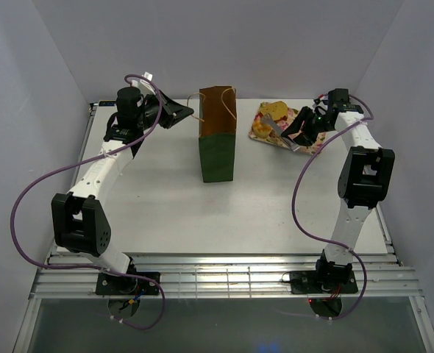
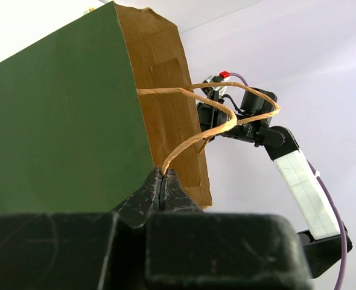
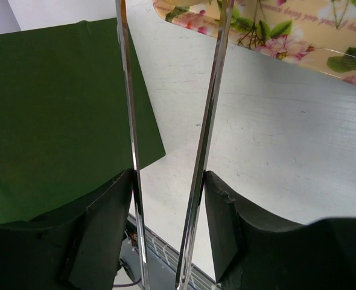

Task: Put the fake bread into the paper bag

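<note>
Far left, the left gripper [image 2: 163, 181] has its jaws pressed tight together, pinching one tan loop handle [image 2: 193, 140] of the paper bag [image 1: 218, 140]. The bag stands upright in the middle of the table [image 1: 165, 213] (dark green outside, kraft brown within). On to the far right, where the fake bread [image 1: 270, 115] sits piled on the floral tray [image 3: 286, 30]; the right gripper [image 3: 169, 181] hovers by that tray, jaws part-way apart and clasping a pair of shiny metal tongs [image 3: 207, 115] from outside, the tongs' two arms spread.
</note>
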Action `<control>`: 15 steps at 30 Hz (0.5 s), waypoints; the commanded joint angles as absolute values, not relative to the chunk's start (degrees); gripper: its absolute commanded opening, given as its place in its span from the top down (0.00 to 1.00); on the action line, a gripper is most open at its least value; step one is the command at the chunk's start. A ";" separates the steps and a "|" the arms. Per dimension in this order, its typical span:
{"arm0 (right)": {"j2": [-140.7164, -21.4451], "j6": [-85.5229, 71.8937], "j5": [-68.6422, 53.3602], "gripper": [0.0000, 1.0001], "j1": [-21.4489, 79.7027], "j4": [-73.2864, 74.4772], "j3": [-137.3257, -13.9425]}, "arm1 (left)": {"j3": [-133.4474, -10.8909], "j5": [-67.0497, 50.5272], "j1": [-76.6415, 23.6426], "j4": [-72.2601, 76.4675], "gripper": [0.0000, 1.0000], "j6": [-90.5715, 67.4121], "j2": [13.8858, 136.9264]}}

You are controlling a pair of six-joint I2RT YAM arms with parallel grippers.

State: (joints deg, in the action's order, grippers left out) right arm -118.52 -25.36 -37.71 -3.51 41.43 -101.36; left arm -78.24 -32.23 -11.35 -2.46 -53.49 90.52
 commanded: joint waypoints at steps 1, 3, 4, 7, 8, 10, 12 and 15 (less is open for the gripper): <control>-115.75 -24.17 -39.55 0.43 -3.16 40.69 -101.34 | -77.87 -33.49 -11.07 -1.58 1.00 -53.26 87.71; -116.19 -23.91 -39.99 0.43 -2.90 40.87 -101.43 | -77.87 -33.57 -11.07 -1.41 1.00 -53.35 87.89; -116.19 -23.73 -39.99 0.43 -2.81 40.96 -101.51 | -77.78 -33.57 -11.07 -1.32 1.00 -53.35 87.80; -116.80 -23.64 -39.29 0.44 -2.37 41.83 -102.04 | -77.78 -33.58 -11.08 -1.23 1.00 -53.44 87.98; -117.07 -23.56 -39.11 0.44 -2.11 42.10 -102.56 | -77.78 -33.66 -11.07 -1.23 1.00 -53.35 87.98; -117.77 -23.38 -38.85 0.47 -1.85 43.32 -103.18 | -77.87 -33.66 -11.07 -1.32 1.00 -53.35 87.98; -118.47 -23.12 -38.15 0.50 -1.76 44.55 -104.23 | -77.87 -33.58 -10.99 -1.49 1.00 -53.18 87.89; -118.48 -22.85 -37.53 0.52 -1.67 45.26 -104.24 | -77.87 -33.66 -10.81 -1.67 1.00 -53.09 87.89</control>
State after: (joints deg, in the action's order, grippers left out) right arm -118.56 -24.40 -37.41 -2.09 43.88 -101.56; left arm -78.24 -32.53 -11.33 -1.76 -53.47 90.52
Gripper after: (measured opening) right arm 0.489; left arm 0.018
